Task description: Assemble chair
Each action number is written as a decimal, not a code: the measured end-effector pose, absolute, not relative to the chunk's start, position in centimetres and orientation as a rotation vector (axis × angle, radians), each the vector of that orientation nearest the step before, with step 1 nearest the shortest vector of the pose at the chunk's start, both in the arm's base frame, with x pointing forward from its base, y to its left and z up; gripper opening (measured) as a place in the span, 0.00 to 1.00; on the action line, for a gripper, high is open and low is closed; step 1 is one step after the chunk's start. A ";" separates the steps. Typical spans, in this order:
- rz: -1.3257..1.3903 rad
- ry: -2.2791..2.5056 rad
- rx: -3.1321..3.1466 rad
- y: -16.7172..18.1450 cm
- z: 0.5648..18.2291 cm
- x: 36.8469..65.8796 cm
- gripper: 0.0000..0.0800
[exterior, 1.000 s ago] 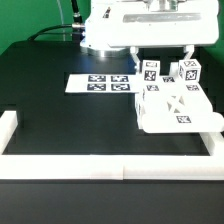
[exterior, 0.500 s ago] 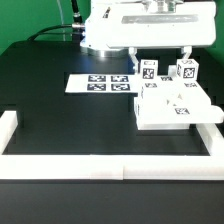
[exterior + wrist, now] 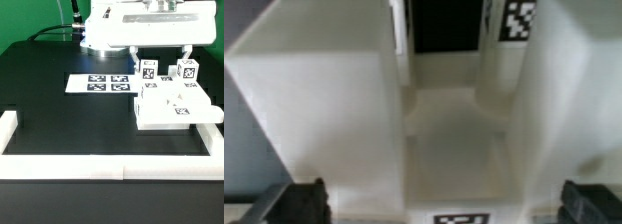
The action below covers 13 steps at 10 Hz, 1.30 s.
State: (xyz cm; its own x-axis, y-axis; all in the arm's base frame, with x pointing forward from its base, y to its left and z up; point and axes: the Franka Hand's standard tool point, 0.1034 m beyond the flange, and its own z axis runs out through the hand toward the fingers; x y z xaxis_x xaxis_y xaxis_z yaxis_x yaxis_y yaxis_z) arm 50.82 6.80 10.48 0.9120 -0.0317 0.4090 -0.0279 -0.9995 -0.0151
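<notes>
Readable text: none | Markings: black-and-white square tags only, on chair parts (image 3: 172, 103) and marker board (image 3: 100, 83) | Brands/numbers: none legible

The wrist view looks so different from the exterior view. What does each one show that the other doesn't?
Only the wrist view shows the gripper up close, its two dark fingers spread apart at either side, and the channel between the white chair parts seen close up.

Only the exterior view shows the marker board, the white border rails, the robot's white body and the two small tagged blocks.

Both show the white chair parts with their black-and-white tags.
</notes>
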 end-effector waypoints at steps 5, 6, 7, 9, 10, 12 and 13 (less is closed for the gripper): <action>-0.637 0.022 -3.070 6.9 10.3 47.5 0.81; -0.634 0.022 -3.071 6.9 10.2 47.5 0.81; -0.634 0.022 -3.071 6.9 10.2 47.5 0.81; -0.648 0.027 -3.077 6.4 9.9 47.3 0.81; -0.681 0.019 -3.075 6.5 9.8 47.3 0.81; -0.754 0.007 -3.069 6.4 9.8 47.4 0.81; -0.760 0.006 -3.068 6.5 9.9 47.6 0.81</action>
State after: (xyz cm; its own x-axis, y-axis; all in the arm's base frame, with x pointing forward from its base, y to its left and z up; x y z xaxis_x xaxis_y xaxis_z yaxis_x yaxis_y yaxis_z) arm 47.58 6.46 9.85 0.8842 0.0006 0.4671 -0.0085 -0.9998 0.0173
